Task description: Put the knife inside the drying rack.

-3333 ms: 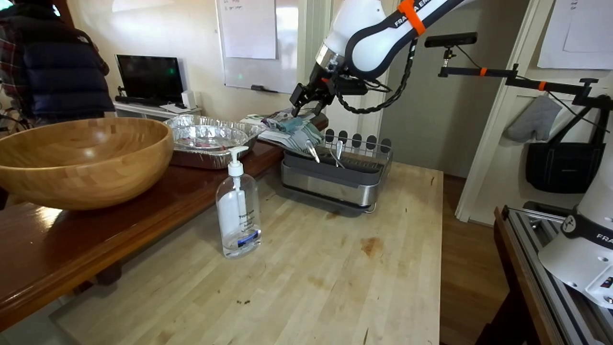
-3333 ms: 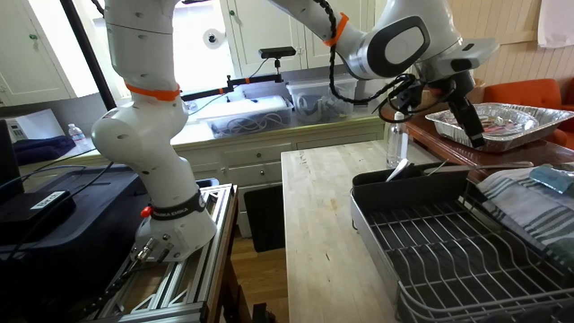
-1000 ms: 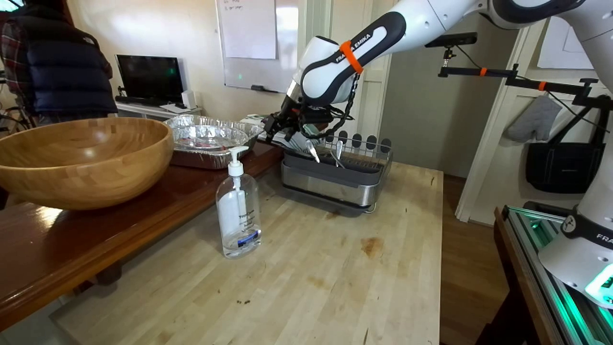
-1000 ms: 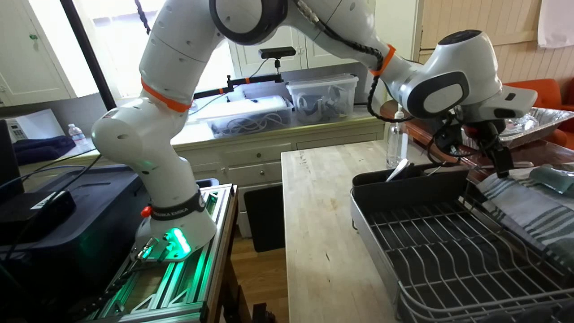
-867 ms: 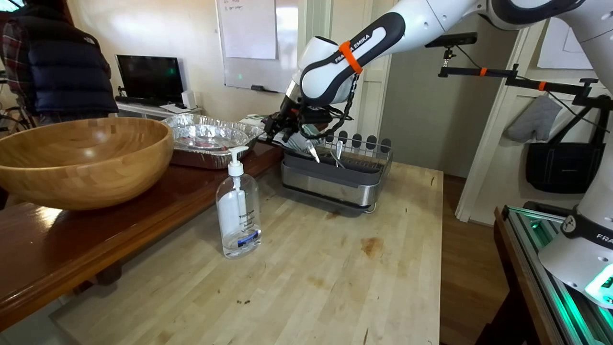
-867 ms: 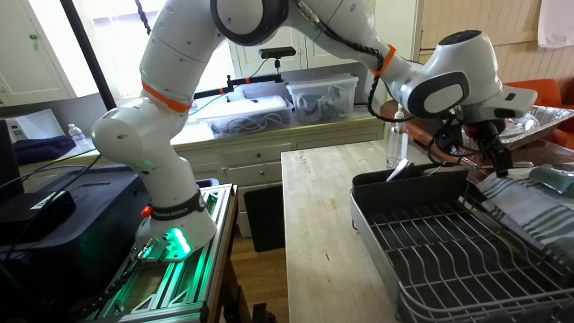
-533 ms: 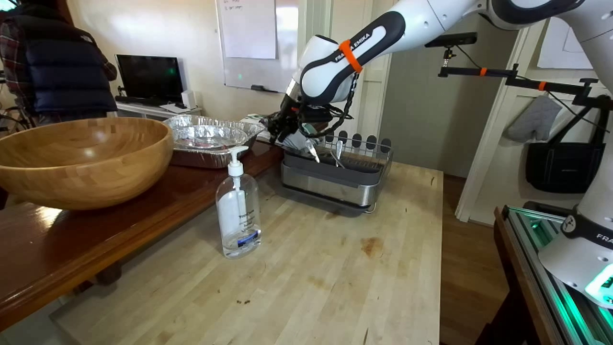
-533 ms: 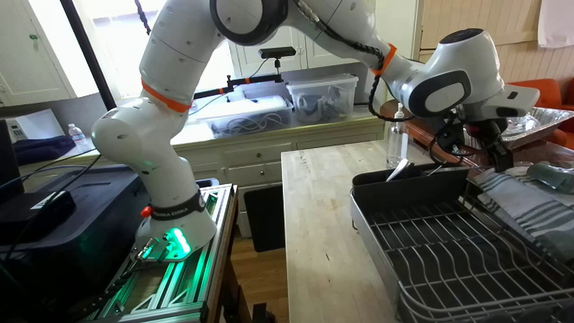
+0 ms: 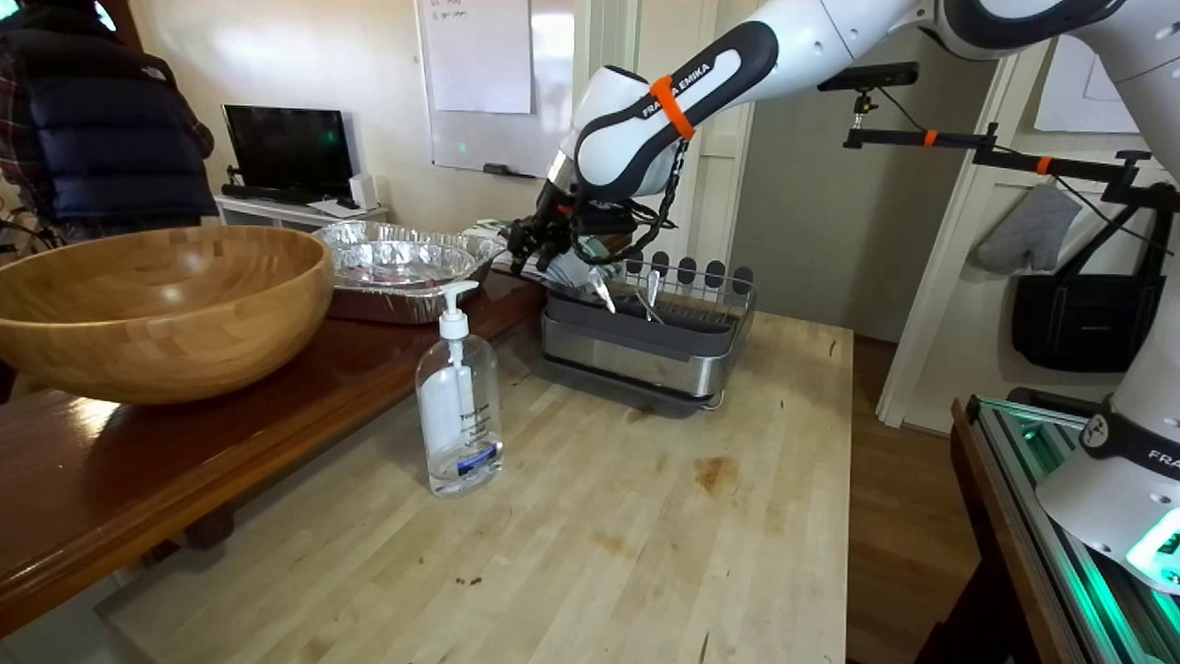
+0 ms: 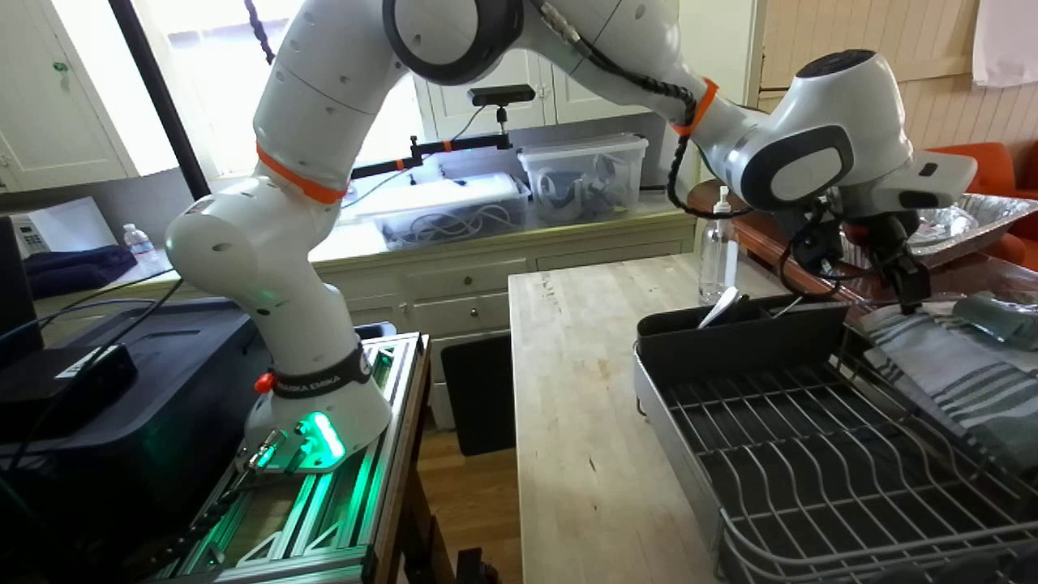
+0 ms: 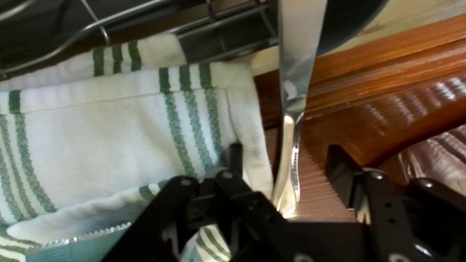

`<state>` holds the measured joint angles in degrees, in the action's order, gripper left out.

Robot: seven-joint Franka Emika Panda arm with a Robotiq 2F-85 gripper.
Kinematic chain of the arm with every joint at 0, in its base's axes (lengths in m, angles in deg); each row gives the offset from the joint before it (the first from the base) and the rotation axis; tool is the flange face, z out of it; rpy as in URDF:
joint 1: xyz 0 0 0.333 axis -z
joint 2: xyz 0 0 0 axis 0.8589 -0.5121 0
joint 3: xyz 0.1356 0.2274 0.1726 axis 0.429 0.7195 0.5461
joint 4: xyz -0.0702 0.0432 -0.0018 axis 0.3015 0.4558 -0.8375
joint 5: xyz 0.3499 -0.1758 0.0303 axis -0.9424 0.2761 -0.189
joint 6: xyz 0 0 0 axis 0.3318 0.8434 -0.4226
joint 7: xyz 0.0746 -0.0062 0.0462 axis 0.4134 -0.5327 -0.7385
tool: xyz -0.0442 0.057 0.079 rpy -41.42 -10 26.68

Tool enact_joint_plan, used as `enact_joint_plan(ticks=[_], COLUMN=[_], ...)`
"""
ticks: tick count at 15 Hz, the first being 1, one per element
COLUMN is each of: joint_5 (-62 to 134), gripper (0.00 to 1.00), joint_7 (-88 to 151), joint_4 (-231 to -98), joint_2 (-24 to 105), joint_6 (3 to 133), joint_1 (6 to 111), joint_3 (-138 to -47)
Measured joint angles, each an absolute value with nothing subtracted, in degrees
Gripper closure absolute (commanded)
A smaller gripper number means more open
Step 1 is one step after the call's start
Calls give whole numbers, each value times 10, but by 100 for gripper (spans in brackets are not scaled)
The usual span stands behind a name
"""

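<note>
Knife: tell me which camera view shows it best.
The wrist view: there the knife runs lengthwise, large and clear, seemingly between the jaws of the open gripper, though the picture's top edge cuts it off. Both exterior views show at most a thin sliver near the gripper.

1. In the wrist view, the knife [image 11: 295,94] is straddled by the hand [image 11: 285,154] — towel [image 11: 109,131] at left, drying rack [image 11: 97,25] under its far part.
2. In an exterior view, the bottle [image 9: 461,415] is placed on the table [image 9: 627,553] before the drying rack.
3. The bowl [image 9: 166,355] is set left, on another table [image 9: 221,447].
</note>
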<state>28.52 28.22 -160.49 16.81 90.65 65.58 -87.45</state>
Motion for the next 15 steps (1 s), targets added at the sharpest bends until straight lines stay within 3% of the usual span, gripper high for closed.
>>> enact_joint_plan(ticks=[1, 2, 5, 7, 15], joint_5=[285, 285, 285, 285, 285], gripper=[40, 39, 12, 1, 0], joint_7=[283, 284, 285, 285, 285], joint_4=[-1605, -1605, -1603, -1603, -1603], joint_2=[168, 167, 167, 167, 167], joint_6=[906, 906, 905, 904, 883], joint_1=[656, 656, 655, 655, 649], joint_3=[-874, -874, -874, -874, -894])
